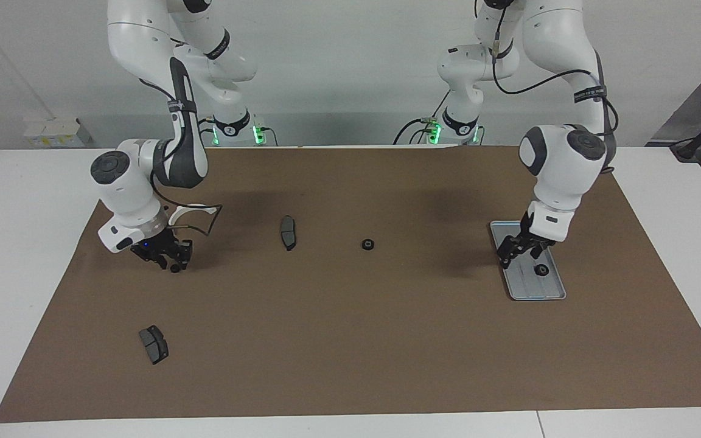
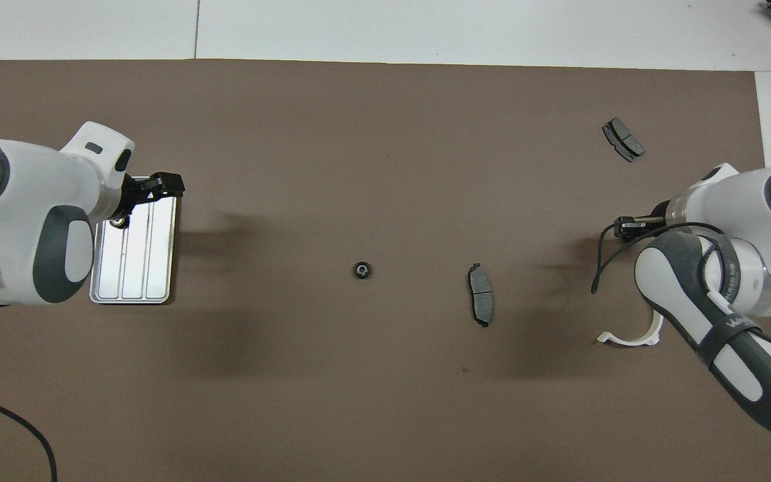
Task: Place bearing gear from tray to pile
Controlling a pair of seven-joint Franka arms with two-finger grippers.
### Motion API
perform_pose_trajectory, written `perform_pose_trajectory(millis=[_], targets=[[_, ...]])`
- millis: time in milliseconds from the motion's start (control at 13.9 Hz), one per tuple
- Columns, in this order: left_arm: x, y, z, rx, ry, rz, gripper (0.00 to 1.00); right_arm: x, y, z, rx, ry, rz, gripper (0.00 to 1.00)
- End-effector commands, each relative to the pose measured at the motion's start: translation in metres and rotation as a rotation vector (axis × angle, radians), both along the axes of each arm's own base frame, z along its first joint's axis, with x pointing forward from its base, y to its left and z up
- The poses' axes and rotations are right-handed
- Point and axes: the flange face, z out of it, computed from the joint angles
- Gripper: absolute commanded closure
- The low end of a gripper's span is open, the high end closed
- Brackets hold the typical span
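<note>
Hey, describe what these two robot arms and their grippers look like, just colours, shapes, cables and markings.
Both arms have glossy white rounded shells with dark grey joint sections and round dark grey caps. Black cables loop outside each forearm, and a dark band carries white lettering. The left gripper and right gripper are small, black and two-fingered. Green lights glow at both bases.

Plain pale wall [image 1: 338, 67] across the top, white table [image 1: 22, 255] under a brown mat [image 1: 350, 340], even light

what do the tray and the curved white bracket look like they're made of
Tray: looks like metal, silver-grey with a bright sheen; pressed lengthwise ridges and a raised rim suggest stamped sheet, possibly aluminium. Curved white bracket: probably moulded plastic, matte off-white, a thin half-ring with small end tabs; it could be painted metal.
</note>
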Motion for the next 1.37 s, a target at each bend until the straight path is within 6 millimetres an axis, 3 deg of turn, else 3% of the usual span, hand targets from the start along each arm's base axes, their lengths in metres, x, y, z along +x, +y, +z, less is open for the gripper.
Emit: perform_pose_trajectory(millis=[0,144,360,503,647,863,1007,1079,1295], targets=[[-0.008,0.032,-0.012,0.024,0.01,-0.042,0.0,0.01,0.038,0.028,0.018,-0.054,0.051,0.11],[-0.003,0.05,-0.021,0.024,-0.028,-0.014,0.07,0.012,0.086,0.038,0.034,-0.064,0.011,0.1],[0.003,0.057,-0.045,0.019,-0.052,-0.001,0.15,0.017,0.167,0.056,0.058,-0.069,-0.028,0.06],[0.005,0.056,-0.056,0.016,-0.054,0.0,0.17,0.012,0.229,0.071,0.068,-0.074,-0.043,0.06],[0.0,0.053,-0.065,0.014,-0.033,-0.006,0.19,0.004,0.29,0.07,0.084,-0.062,-0.075,0.06],[-0.006,0.045,-0.07,0.013,-0.019,-0.014,0.28,0.0,0.357,0.078,0.122,-0.064,-0.126,0.06],[-0.009,0.045,-0.073,0.012,-0.01,-0.015,0.36,-0.006,0.417,0.068,0.112,-0.033,-0.119,0.06],[-0.011,0.044,-0.075,0.012,-0.005,-0.017,0.41,-0.009,0.434,0.05,0.098,-0.025,-0.13,0.06],[-0.013,0.041,-0.076,0.012,0.0,-0.02,0.6,-0.017,0.458,0.01,0.061,-0.028,-0.114,0.07]])
